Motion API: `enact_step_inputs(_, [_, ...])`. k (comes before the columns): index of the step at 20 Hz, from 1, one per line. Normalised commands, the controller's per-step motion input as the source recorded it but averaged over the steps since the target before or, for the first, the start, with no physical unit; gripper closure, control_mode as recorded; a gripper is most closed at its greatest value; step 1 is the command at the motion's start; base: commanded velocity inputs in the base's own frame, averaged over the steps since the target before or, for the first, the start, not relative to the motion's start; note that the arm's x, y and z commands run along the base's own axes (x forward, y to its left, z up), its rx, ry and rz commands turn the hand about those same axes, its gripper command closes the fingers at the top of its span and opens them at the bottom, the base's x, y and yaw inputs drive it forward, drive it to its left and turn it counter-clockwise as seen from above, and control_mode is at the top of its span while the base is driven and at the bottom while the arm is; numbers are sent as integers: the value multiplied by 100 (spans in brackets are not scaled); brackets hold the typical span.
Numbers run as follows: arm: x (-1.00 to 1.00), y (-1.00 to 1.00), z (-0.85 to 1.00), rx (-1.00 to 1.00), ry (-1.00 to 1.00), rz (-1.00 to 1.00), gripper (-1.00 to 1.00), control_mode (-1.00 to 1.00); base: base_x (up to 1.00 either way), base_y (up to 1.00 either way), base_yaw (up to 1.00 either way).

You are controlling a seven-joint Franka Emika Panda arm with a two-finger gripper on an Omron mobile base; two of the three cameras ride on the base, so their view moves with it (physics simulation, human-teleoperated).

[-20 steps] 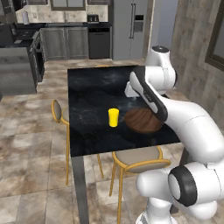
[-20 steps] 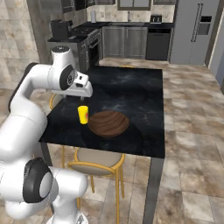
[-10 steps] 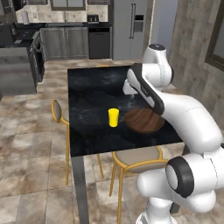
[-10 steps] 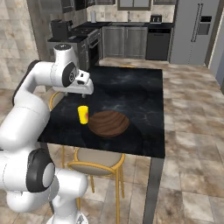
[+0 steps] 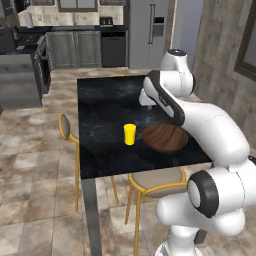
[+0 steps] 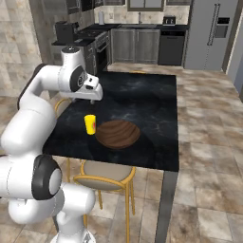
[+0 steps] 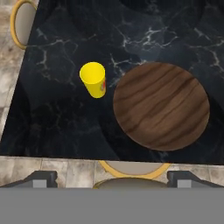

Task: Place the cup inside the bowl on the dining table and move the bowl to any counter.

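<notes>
Chair [image 7: 131,173] at dining table [image 7: 65,131] edge nearest cup [image 7: 93,79] and bowl [image 7: 161,105].

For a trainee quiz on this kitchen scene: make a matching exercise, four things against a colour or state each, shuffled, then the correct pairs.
Things:
1. cup
2. bowl
3. dining table
4. gripper

Descriptions:
A. glossy black with pale veins
B. jaws open, above the table, holding nothing
C. bright yellow, upright, beside the bowl
D. dark-brown wood grain, nothing inside it

Pairs: 1-C, 2-D, 3-A, 4-B
</notes>
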Motion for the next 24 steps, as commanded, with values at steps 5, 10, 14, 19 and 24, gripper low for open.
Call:
enact_step_inputs(5, [23, 3, 0, 0, -3, 0, -100, -100, 0, 0, 0])
enact_step_inputs(10, [23, 0, 0, 3, -5, 0, -100, -100, 0, 0, 0])
enact_step_inputs(14, [21, 0, 0, 9, -6, 0, -100, -100, 0, 0, 0])
enact_step_inputs(19, [14, 0, -2, 9, -5, 0, -100, -100, 0, 0, 0])
enact_step_inputs(24, [6, 0, -1, 4, -3, 0, -100, -100, 0, 0, 0])
